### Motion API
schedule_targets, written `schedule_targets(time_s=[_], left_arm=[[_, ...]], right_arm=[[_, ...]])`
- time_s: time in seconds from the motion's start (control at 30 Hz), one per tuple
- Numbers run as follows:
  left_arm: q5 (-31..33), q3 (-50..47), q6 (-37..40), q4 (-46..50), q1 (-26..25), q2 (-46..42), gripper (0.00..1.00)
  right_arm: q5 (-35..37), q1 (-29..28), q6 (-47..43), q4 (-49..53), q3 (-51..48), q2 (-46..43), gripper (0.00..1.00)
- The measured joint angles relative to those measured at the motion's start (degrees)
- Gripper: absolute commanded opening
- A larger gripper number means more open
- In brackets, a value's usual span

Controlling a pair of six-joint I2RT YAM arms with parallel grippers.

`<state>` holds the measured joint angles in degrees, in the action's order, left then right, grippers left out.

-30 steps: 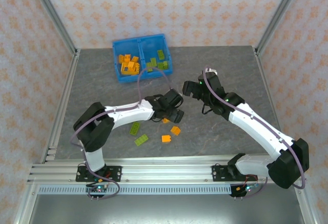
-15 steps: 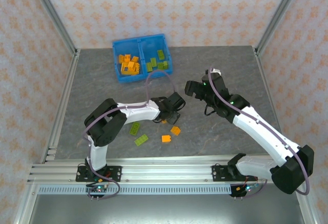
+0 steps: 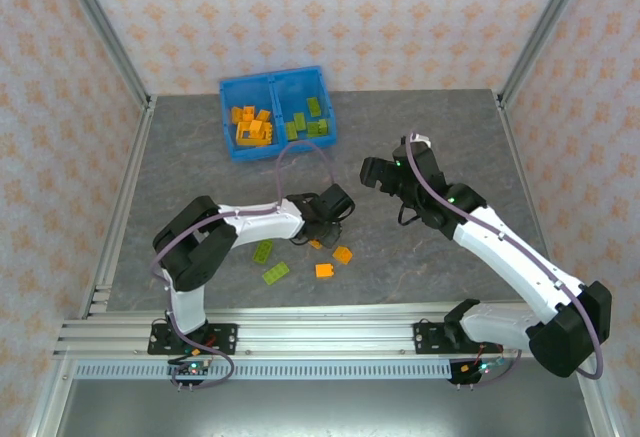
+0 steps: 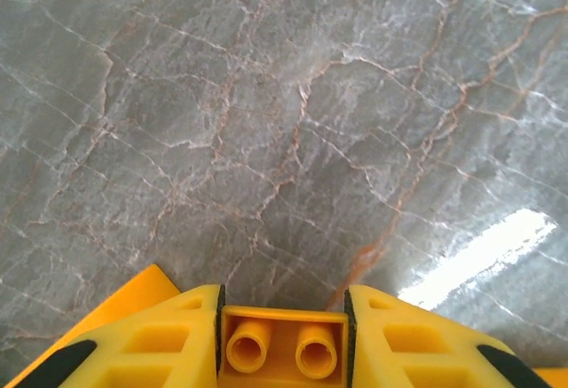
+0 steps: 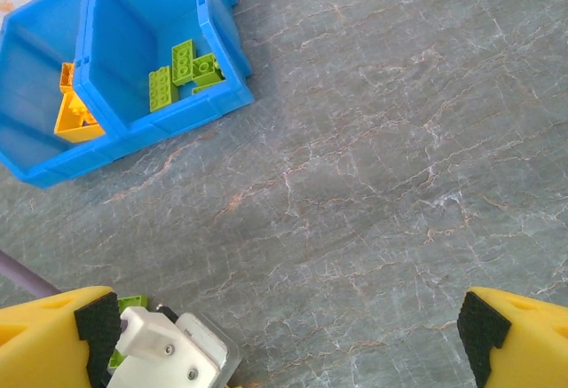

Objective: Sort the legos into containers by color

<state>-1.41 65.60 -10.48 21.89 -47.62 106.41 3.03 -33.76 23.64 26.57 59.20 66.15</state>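
Top view, left to right. Blue bin (image 3: 283, 149) at 11 o'clock on the table: orange legos (image 3: 250, 127) in the left compartment, green legos (image 3: 308, 119) in the right.

Loose green brick (image 3: 263, 250) near 7 o'clock, long axis roughly 1-to-7.

Left gripper (image 3: 320, 233) clamped on an orange brick (image 4: 282, 348). Its hollow underside faces the wrist camera, long axis 9-to-3 across the fingers.

Loose orange piece (image 3: 324, 270) at the gripper's 6 o'clock.

Right gripper (image 5: 288, 326) spread wide, holding nothing, above the table.

Blue bin (image 3: 295, 90) behind, left tool (image 3: 318, 238) at orange brick (image 3: 316, 245)
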Motion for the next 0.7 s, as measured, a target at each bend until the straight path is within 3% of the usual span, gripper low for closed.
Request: schedule_targets(time_s=[0.3, 0.47, 0.7], left_arm=[[-1.09, 2.71, -2.73, 2.47, 3.72, -3.02, 0.29], [1.07, 8.76, -2.95, 2.58, 11.37, -5.16, 0.29], [11.08, 21.59, -0.20, 1.22, 24.68, -3.76, 0.29]], right_arm=[[0.00, 0.00, 0.39, 0.00, 0.00, 0.00, 0.99], [0.00, 0.00, 0.39, 0.00, 0.00, 0.00, 0.99], [0.00, 0.00, 0.37, 0.00, 0.00, 0.00, 0.99]])
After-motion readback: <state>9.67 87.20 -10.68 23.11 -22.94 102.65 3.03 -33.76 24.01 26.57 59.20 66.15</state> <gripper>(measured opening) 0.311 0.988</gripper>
